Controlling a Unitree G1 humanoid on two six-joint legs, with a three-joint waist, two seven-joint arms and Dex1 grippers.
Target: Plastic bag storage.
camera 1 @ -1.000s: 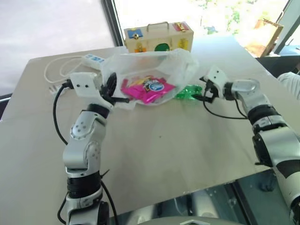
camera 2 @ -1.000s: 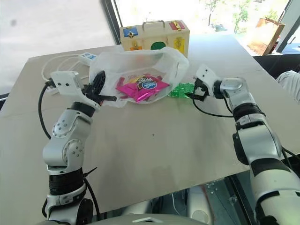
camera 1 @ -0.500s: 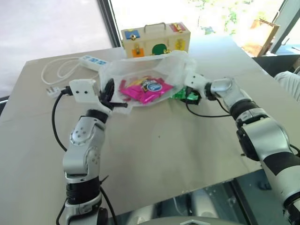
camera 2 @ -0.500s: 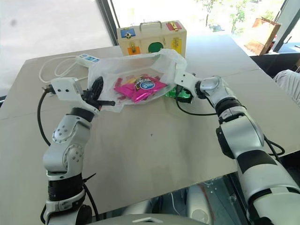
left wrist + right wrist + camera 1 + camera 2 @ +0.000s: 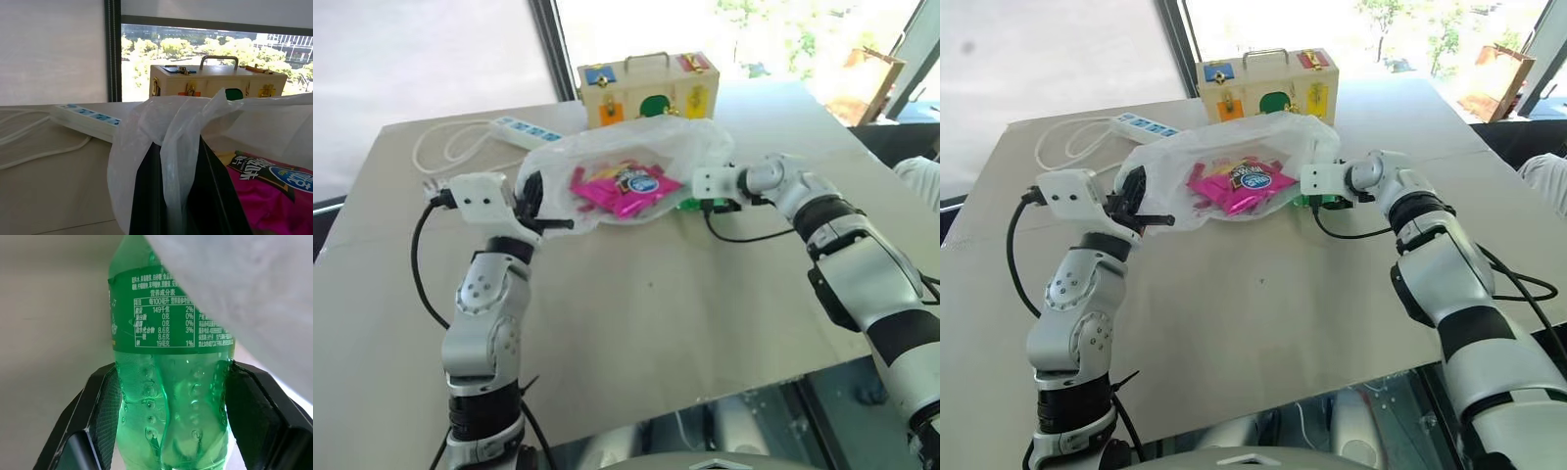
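Green bottle [image 5: 168, 396] half-hidden behind plastic bag [image 5: 695, 147] — right end effector [image 5: 171, 431] astride it.

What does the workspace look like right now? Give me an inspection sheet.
Surface: tan table, bare in front.
Job's things: plastic bag lying open, pink packet inside; green bottle lying beside it.
Clutter: wooden latch box behind the bag.
Grippers: left tool shut on a bunched edge of the bag; right tool has its fingers either side of the bottle, pads at its sides.
Cables: white power strip with coiled cord; black cable trailing from the right wrist.
Surroundings: windows behind the table.
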